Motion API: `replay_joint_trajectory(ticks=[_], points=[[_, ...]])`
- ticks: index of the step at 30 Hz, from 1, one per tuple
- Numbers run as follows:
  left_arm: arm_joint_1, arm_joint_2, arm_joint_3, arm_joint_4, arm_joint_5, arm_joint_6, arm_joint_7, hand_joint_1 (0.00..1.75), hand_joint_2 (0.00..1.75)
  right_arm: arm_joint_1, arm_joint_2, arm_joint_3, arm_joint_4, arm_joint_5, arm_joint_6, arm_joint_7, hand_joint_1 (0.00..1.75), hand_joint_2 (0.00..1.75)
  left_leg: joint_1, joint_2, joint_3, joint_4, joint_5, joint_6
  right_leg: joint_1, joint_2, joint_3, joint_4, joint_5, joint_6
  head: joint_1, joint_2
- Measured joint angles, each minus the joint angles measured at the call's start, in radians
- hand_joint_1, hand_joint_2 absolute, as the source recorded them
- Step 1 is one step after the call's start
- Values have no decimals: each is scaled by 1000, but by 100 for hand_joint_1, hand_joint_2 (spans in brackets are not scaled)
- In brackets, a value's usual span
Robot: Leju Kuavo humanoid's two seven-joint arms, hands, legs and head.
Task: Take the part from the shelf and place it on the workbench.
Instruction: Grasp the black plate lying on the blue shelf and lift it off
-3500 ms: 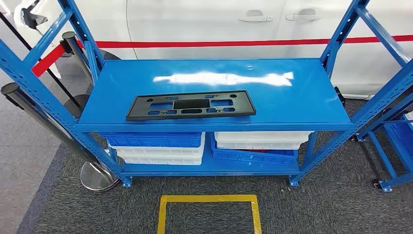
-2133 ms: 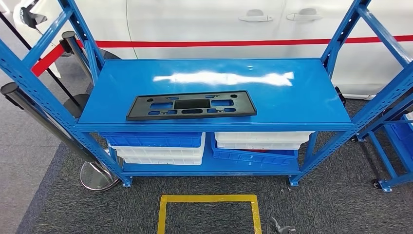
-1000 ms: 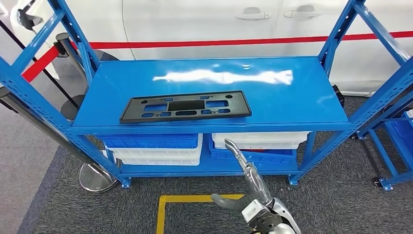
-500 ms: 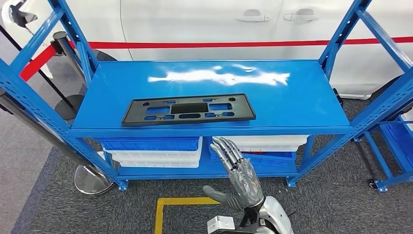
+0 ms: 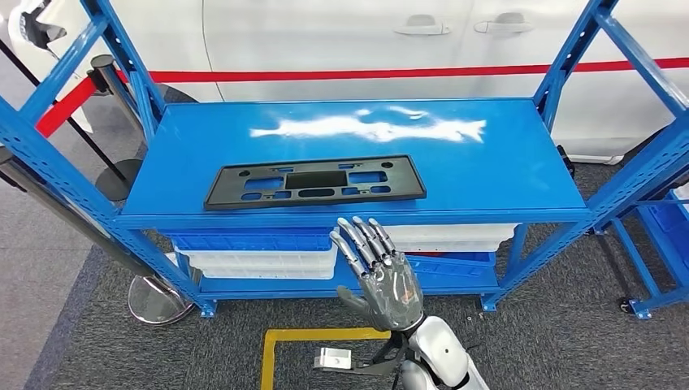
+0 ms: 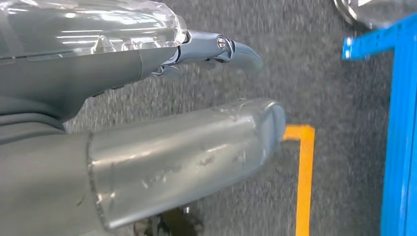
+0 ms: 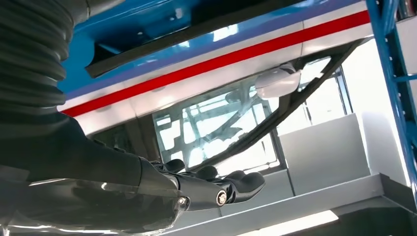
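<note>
A flat black plastic part (image 5: 314, 183) with several cut-outs lies along the front of the blue shelf top (image 5: 487, 154). My right hand (image 5: 380, 276) is raised in front of the shelf, just below its front edge and under the part's right half. Its fingers are spread and point up, and it holds nothing and touches nothing. The right wrist view shows the same hand (image 7: 147, 189) with its dark fingers (image 7: 236, 184) stretched out. My left hand (image 6: 187, 147) hangs over the grey carpet with thumb and fingers apart, holding nothing.
Blue and white bins (image 5: 256, 248) are stacked on the lower shelf, with more bins (image 5: 443, 240) to their right. A yellow taped square (image 5: 325, 335) marks the carpet in front. A white car (image 5: 366, 41) stands behind, a stanchion base (image 5: 158, 298) at left, another blue rack (image 5: 658, 219) at right.
My right hand has come up from below into view and risen toward the shelf's front edge, fingers spreading. The camera shifted slightly. The part has not moved.
</note>
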State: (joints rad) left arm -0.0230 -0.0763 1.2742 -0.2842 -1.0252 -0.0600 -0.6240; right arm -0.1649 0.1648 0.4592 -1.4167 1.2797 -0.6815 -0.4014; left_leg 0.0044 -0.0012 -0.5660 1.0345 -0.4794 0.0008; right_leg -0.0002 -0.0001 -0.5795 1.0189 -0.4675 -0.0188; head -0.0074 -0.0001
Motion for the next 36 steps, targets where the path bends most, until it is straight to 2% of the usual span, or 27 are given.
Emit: replay_joint_trajectory(ticks=[2, 4, 5, 6, 7, 8, 9, 10, 11, 12, 14, 16, 17, 18, 20, 21, 22, 23, 25, 26, 27, 28, 30, 31, 32, 34, 36], points=[[-1, 3, 1, 1, -5, -22, -5, 0, 0, -9, 17, -6, 19, 22, -7, 1, 0, 175, 2, 0, -23, 55, -34, -10, -7, -1, 7, -11, 2, -8, -3, 0], [-1, 7, 3, 1, -8, -40, -9, 0, 0, -19, 28, -7, 37, 29, -10, 4, 0, 175, 6, 0, -83, 178, -89, -19, -6, -2, 10, -12, -3, -14, -6, 0], [0, 9, 4, 1, -9, -46, -10, 0, 0, -22, 31, -7, 47, 30, -10, 7, 0, 175, 9, 0, -113, 235, -107, -23, -6, -2, 12, -12, -5, -14, -7, 0], [1, 11, 5, 1, -11, -50, -10, 0, 0, -24, 35, -7, 57, 31, -10, 10, 0, 175, 12, 0, -131, 264, -108, -27, -7, -1, 15, -12, -8, -13, -7, 0], [2, 12, 6, 1, -12, -53, -10, 0, 0, -26, 38, -7, 66, 31, -10, 13, 0, 175, 15, 0, -130, 255, -88, -30, -8, -1, 19, -11, -12, -11, -8, 0], [3, 13, 6, 1, -12, -55, -10, 0, 0, -30, 42, -7, 74, 31, -10, 16, 0, 175, 18, 1, -111, 209, -53, -33, -9, 0, 25, -9, -17, -8, -9, 0], [3, 14, 6, 1, -12, -56, -10, 0, 0, -35, 47, -7, 82, 31, -10, 19, 0, 175, 22, 1, -82, 143, -16, -35, -11, 0, 32, -7, -23, -3, -9, 0], [2, 15, 6, 1, -12, -57, -10, 0, 0, -41, 51, -7, 89, 31, -11, 23, 0, 175, 21, 1, -52, 80, 8, -36, -11, 1, 36, -2, -30, 4, -10, 0], [1, 15, 6, 1, -13, -58, -10, 0, 0, -48, 54, -6, 96, 31, -11, 27, 0, 175, 20, 1, -31, 36, 19, -31, -10, 1, 38, 0, -35, 11, -12, 0], [0, 16, 6, 1, -14, -60, -10, 0, 0, -53, 57, -6, 102, 31, -11, 30, 0, 175, 19, 0, -21, 13, 16, -24, -8, 2, 39, 3, -39, 18, -12, 0], [1, 16, 6, 1, -15, -62, -10, 0, 0, -61, 60, -4, 113, 31, -12, 36, 0, 175, 17, -3, -14, 7, 5, -4, -6, 2, 42, 4, -40, 28, -11, 0], [2, 16, 6, 1, -17, -63, -10, 0, 0, -67, 61, -3, 122, 30, -12, 38, 0, 175, 18, -4, -1, 0, 0, 11, -9, 1, 35, 30, -48, 36, -7, 0], [2, 16, 7, 1, -17, -63, -9, 0, 0, -71, 62, -2, 126, 29, -12, 40, 0, 175, 18, -5, 7, -2, -4, 18, -10, 1, 15, 68, -61, 40, -4, 0], [1, 16, 7, 1, -19, -63, -9, 0, 0, -75, 62, 0, 130, 27, -12, 42, 0, 175, 18, -5, 14, -4, -8, 23, -11, 1, -18, 125, -80, 43, -2, 0], [1, 16, 8, 1, -22, -63, -8, 0, 0, -79, 62, 4, 141, 23, -13, 50, 0, 175, 14, -5, 27, -4, -21, 29, -11, 1, -110, 251, -116, 44, 1, 0], [2, 17, 9, 1, -23, -63, -8, 0, 0, -79, 62, 7, 146, 21, -13, 53, 0, 175, 12, -6, 35, -4, -29, 30, -10, 1, -146, 287, -119, 43, 1, 0], [3, 17, 10, 1, -24, -63, -8, 0, 0, -80, 62, 9, 151, 20, -13, 57, 0, 175, 9, -7, 46, -4, -38, 31, -8, 1, -166, 290, -105, 38, 1, 0], [4, 17, 11, 1, -25, -63, -8, 0, 0, -81, 62, 11, 155, 19, -13, 60, 0, 175, 5, -8, 60, -5, -47, 31, -4, 1, -166, 255, -71, 30, 2, 0], [4, 15, 15, 2, -26, -63, -7, 0, 0, -86, 62, 15, 161, 18, -13, 72, 0, 175, 0, -9, 89, -6, -68, 30, 12, 2, -138, 130, 25, 1, 3, 0], [3, 13, 17, 4, -26, -63, -7, 0, 0, -89, 61, 18, 165, 19, -13, 78, 0, 175, -2, -11, 100, -8, -78, 27, 19, 3, -125, 78, 56, -14, 0, 0], [2, 13, 19, 5, -26, -63, -7, 0, 0, -92, 60, 21, 169, 19, -13, 84, 0, 175, -2, -11, 105, -12, -86, 23, 25, 4, -117, 47, 74, -23, -2, 0], [2, 13, 21, 6, -27, -62, -6, 0, 0, -94, 59, 25, 172, 20, -13, 89, 0, 175, -1, -11, 111, -15, -89, 18, 28, 6, -113, 34, 74, -28, -4, 0], [0, 16, 23, 7, -27, -61, -5, 0, 0, -99, 58, 33, 178, 22, -14, 96, 0, 175, -1, -8, 122, -16, -86, 8, 25, 7, -92, 13, 70, -32, -4, 0], [-1, 18, 23, 7, -28, -61, -6, 0, 0, -102, 58, 36, 179, 23, -14, 98, 0, 175, -1, -6, 122, 2, -82, 4, 22, 7, -75, 0, 66, -35, -5, 0], [-3, 19, 23, 8, -28, -61, -6, 0, 0, -105, 59, 39, 181, 23, -14, 99, 0, 175, 0, -5, 108, 36, -82, -1, 18, 6, -58, -10, 61, -37, -6, 0], [-4, 21, 23, 8, -28, -60, -6, 0, 0, -111, 58, 44, 186, 23, -15, 104, 0, 175, 4, -5, 42, 145, -111, -12, 14, 5, -31, -20, 49, -39, -8, 0], [-1, 24, 23, 8, -29, -56, -6, 0, 0, -113, 57, 51, 192, 24, -15, 111, 0, 175, 10, -5, -31, 226, -160, -23, 12, 7, -12, -20, 32, -37, -9, 0]])
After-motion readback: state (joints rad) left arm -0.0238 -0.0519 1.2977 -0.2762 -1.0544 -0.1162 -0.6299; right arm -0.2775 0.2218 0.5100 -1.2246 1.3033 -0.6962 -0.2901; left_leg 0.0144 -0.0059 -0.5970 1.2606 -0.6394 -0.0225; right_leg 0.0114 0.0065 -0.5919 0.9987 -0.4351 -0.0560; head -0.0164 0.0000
